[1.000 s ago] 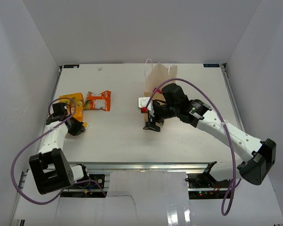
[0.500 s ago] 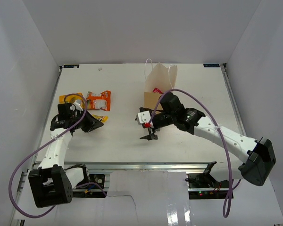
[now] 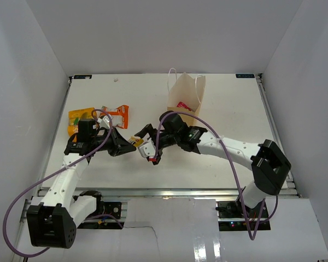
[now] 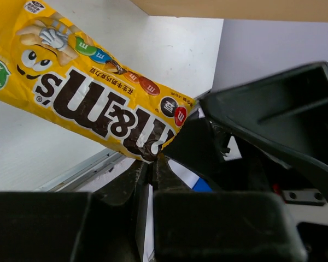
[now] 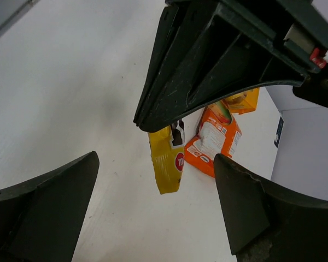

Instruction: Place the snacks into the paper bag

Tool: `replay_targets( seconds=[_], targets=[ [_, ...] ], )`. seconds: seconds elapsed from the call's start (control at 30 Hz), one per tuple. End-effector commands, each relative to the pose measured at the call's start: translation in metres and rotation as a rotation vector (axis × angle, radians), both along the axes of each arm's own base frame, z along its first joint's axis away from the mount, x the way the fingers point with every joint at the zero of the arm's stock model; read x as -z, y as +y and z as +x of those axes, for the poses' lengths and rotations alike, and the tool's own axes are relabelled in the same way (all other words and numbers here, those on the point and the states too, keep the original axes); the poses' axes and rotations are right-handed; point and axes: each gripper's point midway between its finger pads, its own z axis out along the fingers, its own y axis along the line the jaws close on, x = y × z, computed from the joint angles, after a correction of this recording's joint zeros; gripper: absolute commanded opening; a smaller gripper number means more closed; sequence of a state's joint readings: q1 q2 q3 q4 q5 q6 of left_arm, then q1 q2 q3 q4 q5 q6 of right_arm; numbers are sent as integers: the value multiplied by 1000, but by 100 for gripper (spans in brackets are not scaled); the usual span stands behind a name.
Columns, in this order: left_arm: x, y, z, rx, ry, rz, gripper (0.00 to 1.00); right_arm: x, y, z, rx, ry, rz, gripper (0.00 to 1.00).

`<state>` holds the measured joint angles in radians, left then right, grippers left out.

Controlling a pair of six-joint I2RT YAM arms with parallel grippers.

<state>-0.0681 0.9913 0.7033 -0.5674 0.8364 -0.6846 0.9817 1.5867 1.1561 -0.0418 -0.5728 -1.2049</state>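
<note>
My left gripper [image 3: 126, 146] is shut on one end of a yellow M&M's snack packet [image 3: 135, 141] and holds it above the table's middle front. In the left wrist view the packet [image 4: 98, 98] sticks out from the closed fingertips [image 4: 153, 161]. My right gripper [image 3: 146, 143] is open, with its jaws spread wide on either side of the packet's free end [image 5: 168, 158]; it is not touching the packet. The tan paper bag [image 3: 188, 95] stands upright behind it, with a red packet [image 3: 183, 105] inside. An orange packet [image 3: 116, 115] and a yellow-orange one [image 3: 78, 117] lie at the left.
The orange packet [image 5: 213, 139] lies on the table behind the held one in the right wrist view. White walls enclose the table on three sides. The metal front rail [image 3: 164, 192] runs along the near edge.
My left gripper has lifted the yellow packet from the left pile and carried it right to the middle. My right arm has swung left away from the bag to meet it.
</note>
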Motion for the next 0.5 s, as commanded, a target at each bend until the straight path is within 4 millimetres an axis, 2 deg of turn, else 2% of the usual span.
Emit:
replay_targets(
  seconds=[0.0,0.13,0.2,0.3,0.33,0.43,0.47],
  targets=[
    [-21,-8,-9,49,-44,-62,0,-14,16,12,-15,-124,30,91],
    [-22,-10,-15,64,-40,-75,0,-4,21,14,-17,-106,-8,100],
    [-21,-12,-19,77,-36,-81,0,-2,23,11,-37,-86,-16,92],
    [-21,-13,-20,87,-35,-84,0,0,28,7,-48,-65,-24,74],
    [-21,-14,-20,90,-35,-85,0,1,30,5,-51,-59,-27,64],
    [-23,-15,-20,94,-38,-85,0,0,34,6,-38,-37,-30,47],
    [-22,-15,-20,96,-37,-84,0,2,33,6,-35,-34,-35,45]
  ],
)
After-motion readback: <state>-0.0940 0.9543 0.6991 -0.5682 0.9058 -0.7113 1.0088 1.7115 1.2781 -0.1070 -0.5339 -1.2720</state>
